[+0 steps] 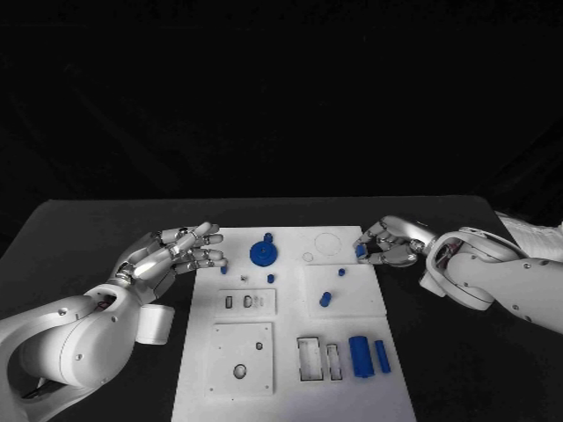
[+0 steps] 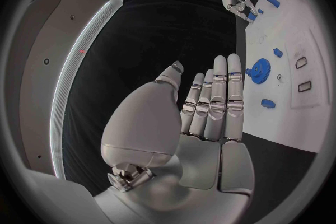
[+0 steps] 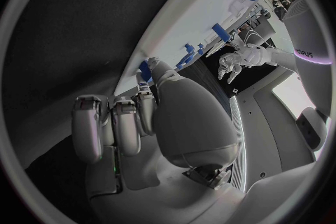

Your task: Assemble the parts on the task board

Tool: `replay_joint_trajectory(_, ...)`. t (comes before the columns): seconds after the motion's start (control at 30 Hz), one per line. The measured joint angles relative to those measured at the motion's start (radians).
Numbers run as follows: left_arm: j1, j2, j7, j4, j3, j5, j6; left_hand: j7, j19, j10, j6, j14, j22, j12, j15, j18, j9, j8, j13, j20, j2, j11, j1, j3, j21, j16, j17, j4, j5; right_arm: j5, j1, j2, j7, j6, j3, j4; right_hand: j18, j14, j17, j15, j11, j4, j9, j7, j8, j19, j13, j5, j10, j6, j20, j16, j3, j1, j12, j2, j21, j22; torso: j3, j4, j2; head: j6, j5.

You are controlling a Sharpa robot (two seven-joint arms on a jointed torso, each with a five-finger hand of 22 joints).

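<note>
Blue part (image 1: 361, 251) sits pinched in the right robot hand (image 1: 390, 243) at the task board's (image 1: 295, 387) upper right edge. Left robot hand (image 1: 170, 253) hovers open, empty. Best to line the part up squarely before pressing.

room pretty dim, backdrop goes straight to black | white task board (image 1: 295, 352) is the brightest thing, a bit washed out | wrist cams bend edges hard | soft glare on silver fingers (image 2: 218, 95)

no readable text, labels or numbers on the task board or its parts
</note>
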Motion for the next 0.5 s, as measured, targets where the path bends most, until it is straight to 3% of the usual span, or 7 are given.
replay_joint_trajectory(0.2,0.000,0.000,0.000,0.000,0.000,0.000,0.000,0.000,0.000,0.000,0.000,0.000,0.000,0.000,0.000,0.000,0.000,0.000,0.000,0.000,0.000,0.000,0.000,0.000,0.000,0.000,0.000,0.000,0.000,0.002,0.000,0.000,0.003,-0.003,0.000,0.001,0.000,0.002,0.001,-0.015,-0.021,-0.008,0.006,-0.018,0.023,0.000,-0.001,-0.023,0.005,0.051,-0.012,0.000,0.035,-0.012,0.008,0.013,0.002,0.000,-0.0001,0.0007,0.000,-0.001,-0.002)
replay_joint_trajectory(0.3,0.000,0.000,-0.001,0.000,0.000,0.000,0.000,0.000,0.000,0.000,0.000,0.000,0.000,0.000,0.000,0.000,0.000,0.000,0.000,0.000,0.000,0.000,0.000,0.000,0.000,0.000,0.000,0.000,0.000,0.004,-0.001,0.000,0.005,-0.007,0.000,0.001,0.000,-0.001,0.001,-0.025,-0.032,-0.020,0.008,-0.013,0.035,0.002,-0.008,-0.051,0.003,0.055,-0.020,0.000,0.061,-0.014,0.013,0.017,0.003,0.000,-0.0002,0.0011,0.000,-0.002,-0.003)
replay_joint_trajectory(0.5,0.000,0.000,-0.001,0.000,0.000,0.000,0.001,0.000,0.000,0.000,0.000,0.000,0.000,0.000,0.000,0.000,0.000,0.000,0.000,0.000,0.000,0.000,0.000,0.000,0.000,0.000,0.000,0.000,0.000,0.007,-0.002,0.000,0.011,-0.026,0.001,0.004,-0.011,0.000,0.001,-0.032,-0.037,-0.037,0.008,-0.013,0.036,0.000,-0.015,-0.057,0.003,0.055,-0.025,0.000,0.082,-0.020,0.019,0.024,0.008,0.000,-0.0003,0.0009,0.000,-0.005,-0.003)
